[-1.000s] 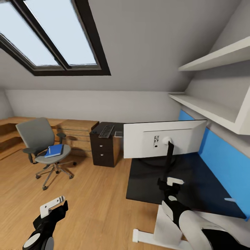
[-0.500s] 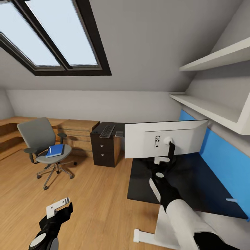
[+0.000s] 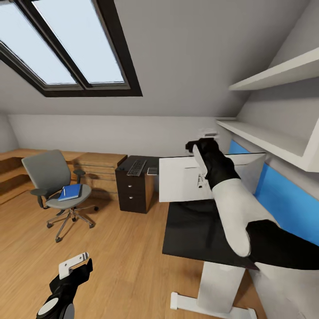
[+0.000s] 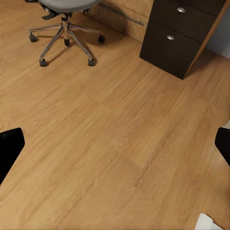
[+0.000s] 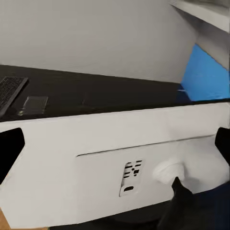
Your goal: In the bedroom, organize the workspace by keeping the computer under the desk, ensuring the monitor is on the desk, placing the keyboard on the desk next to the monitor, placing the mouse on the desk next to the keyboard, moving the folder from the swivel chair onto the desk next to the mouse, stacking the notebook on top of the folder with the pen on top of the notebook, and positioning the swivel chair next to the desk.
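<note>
So the monitor [image 3: 186, 184] is already on the black surface [image 3: 199, 235], back facing us, and the keyboard [image 3: 136, 167] lies on the far end over the drawers. The blue folder [image 3: 69, 192] is still on the swivel chair [image 3: 55, 186], which stands well away, so most of the job is left. Right claw [image 3: 201, 144] is up by the monitor's top edge, spread open, holding nothing. Left claw [image 3: 73, 263] hangs over the floor, also open.

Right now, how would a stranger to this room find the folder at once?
Look below the skylight to the grey swivel chair on the wood floor, left of the black drawer unit. The folder lies flat on its seat; it is bright blue, while everything around it is grey, black or wood.
</note>
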Controlling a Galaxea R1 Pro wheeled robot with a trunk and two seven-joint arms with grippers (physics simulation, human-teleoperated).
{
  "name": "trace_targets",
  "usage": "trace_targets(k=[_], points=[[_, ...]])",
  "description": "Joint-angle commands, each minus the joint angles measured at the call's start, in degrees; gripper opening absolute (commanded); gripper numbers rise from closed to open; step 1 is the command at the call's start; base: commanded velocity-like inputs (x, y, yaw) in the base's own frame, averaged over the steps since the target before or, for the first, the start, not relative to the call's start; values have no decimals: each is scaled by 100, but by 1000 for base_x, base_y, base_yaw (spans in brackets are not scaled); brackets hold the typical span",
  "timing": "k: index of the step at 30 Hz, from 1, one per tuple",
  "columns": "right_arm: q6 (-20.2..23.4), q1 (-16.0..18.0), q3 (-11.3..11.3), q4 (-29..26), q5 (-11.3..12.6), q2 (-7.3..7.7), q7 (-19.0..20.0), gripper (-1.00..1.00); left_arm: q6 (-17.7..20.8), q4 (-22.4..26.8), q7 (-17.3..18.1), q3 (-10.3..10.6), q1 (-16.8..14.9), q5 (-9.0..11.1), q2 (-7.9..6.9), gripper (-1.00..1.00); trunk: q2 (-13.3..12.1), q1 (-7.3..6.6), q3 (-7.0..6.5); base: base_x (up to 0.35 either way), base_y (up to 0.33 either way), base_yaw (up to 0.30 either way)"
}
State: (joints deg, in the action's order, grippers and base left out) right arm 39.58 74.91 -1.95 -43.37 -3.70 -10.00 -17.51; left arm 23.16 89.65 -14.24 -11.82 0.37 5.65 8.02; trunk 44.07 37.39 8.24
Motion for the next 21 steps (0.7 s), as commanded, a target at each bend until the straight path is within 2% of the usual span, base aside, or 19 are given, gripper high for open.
trace_targets(k=[1,3,5,6,9,12,13,17,18,21], points=[[24,453,-23,442,-26,0,3,100,22,14,-26,-7,-1,59,-19,100,8,1,10,63,0,0],[-94,1076,-36,1002,-16,0,3,100,22,17,-21,-16,-1,61,-87,100,8,1,10,186,0,0],[-141,1246,-36,1142,-13,0,2,100,24,17,-20,-19,-1,63,-137,100,8,1,10,249,0,0],[-192,1396,-32,1261,-11,0,2,100,27,17,-19,-20,-1,65,-217,100,8,1,10,293,0,0],[-245,1489,-11,1343,-6,0,12,100,31,17,-15,-22,-1,72,-306,100,8,1,10,307,0,0],[-401,1483,-3,1377,-5,0,12,100,46,17,-14,-22,-1,75,-355,100,8,1,10,321,0,0],[-597,1337,-17,1360,-6,0,7,100,51,17,-16,-22,-1,76,-373,100,8,1,10,327,0,0],[-802,1009,-22,1293,-7,0,0,100,56,17,-17,-22,-1,76,-385,100,8,1,10,328,1,0],[-848,884,-22,1275,13,0,6,100,53,17,-17,-22,-1,76,-389,100,8,1,10,329,45,0],[-865,826,-6,1302,194,0,30,100,50,16,-37,-19,-1,76,-389,100,8,1,10,329,64,0]])
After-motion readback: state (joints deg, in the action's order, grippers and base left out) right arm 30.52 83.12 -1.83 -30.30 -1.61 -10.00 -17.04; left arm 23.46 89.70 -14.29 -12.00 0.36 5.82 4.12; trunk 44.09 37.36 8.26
